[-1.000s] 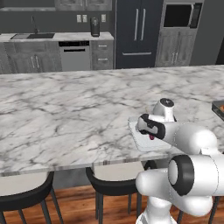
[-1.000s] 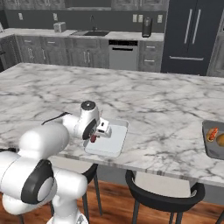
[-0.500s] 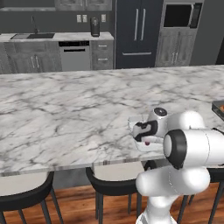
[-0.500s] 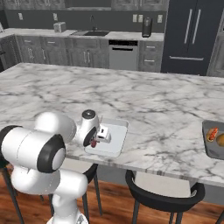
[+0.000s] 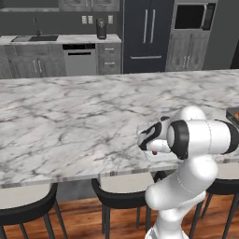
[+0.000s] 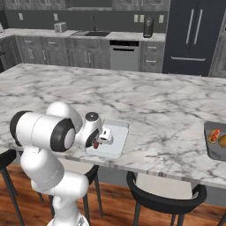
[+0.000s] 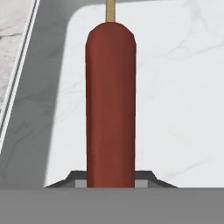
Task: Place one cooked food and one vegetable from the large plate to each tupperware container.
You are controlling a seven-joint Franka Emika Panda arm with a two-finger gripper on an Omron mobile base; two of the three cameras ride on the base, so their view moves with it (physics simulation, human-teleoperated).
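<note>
My gripper (image 6: 98, 142) is shut on a red-brown sausage (image 7: 110, 105) with a wooden stick (image 7: 110, 11) at its far end. It holds the sausage low over the pale whitish-grey tupperware container (image 6: 115, 132), above the tub's pale floor (image 7: 175, 87). From the left base view the gripper (image 5: 151, 148) sits at the counter's near edge, and the arm hides most of that tub (image 5: 143, 127). The dark grey tupperware container (image 6: 212, 148) lies at the far right with a reddish food (image 6: 215, 134) and a brownish one inside. The large plate is out of view.
The marble island counter (image 6: 132, 92) stretches wide behind the tubs. Black stools (image 6: 163, 198) stand under its near edge. The dark tub's corner (image 5: 232, 113) shows at the right edge of the left base view. Cabinets, a dishwasher and a fridge line the back wall.
The arm has folded its elbow forward, and the hand with the sausage has sunk a little toward the near part of the pale tub. The grip stays shut.
</note>
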